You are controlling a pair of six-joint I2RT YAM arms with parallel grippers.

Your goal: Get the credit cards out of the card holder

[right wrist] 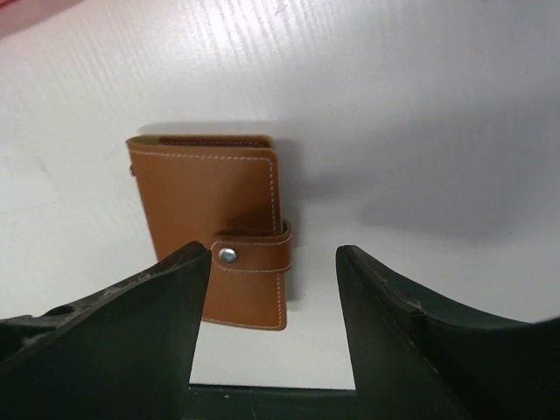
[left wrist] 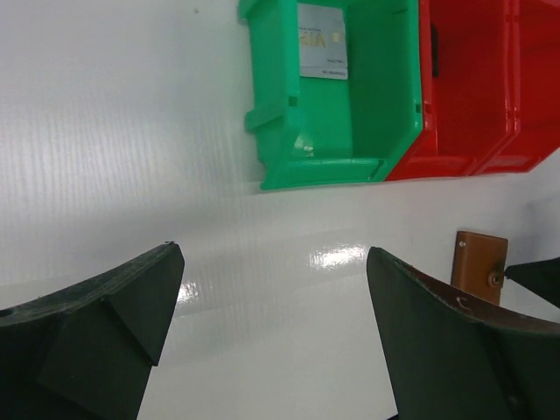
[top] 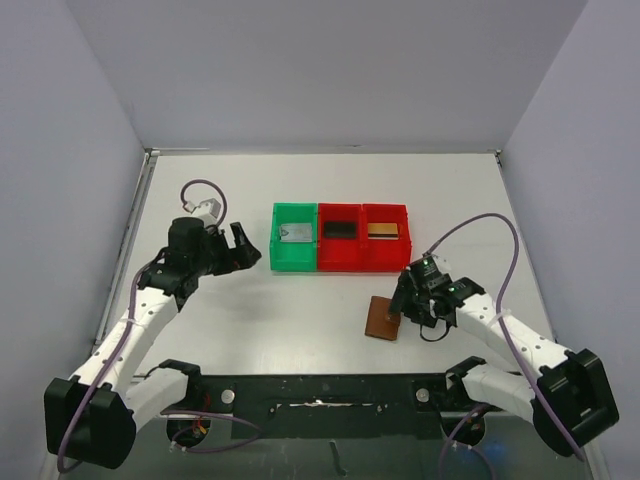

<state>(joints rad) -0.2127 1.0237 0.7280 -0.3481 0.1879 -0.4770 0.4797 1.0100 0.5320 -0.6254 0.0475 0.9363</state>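
Three cards are out, as far as I can see, one to each bin at the far side of the surface (top: 250, 330): a silver-grey card (top: 296, 232) lying flat in the green bin (top: 292, 262), a black card (top: 340, 228) in the middle red bin (top: 340, 264), and a gold card (top: 382, 230) in the right-hand red bin (top: 386, 264). The card holder (right wrist: 219, 210) lies flat on the surface on the near side of the bins, well apart from them, folded shut with its strap (right wrist: 258, 254) wrapped round the edge and the snap (right wrist: 227, 255) fastened. Because it is closed, I cannot tell whether any card remains inside; nothing pokes out of it. My right claw (right wrist: 273, 262) hovers just beside and above the holder, jaws parted to a middling width and holding nothing, the holder's strap side showing between the two fingers and the rest past my left-hand one. My left claw (left wrist: 276, 262) hangs over bare surface near the green bin, spread wide and empty. My judgement is that the removing looks done, or very nearly: every card I can see sits in a bin and neither claw carries anything. What could be left is only a check that the holder is truly empty, which would mean undoing the snap.
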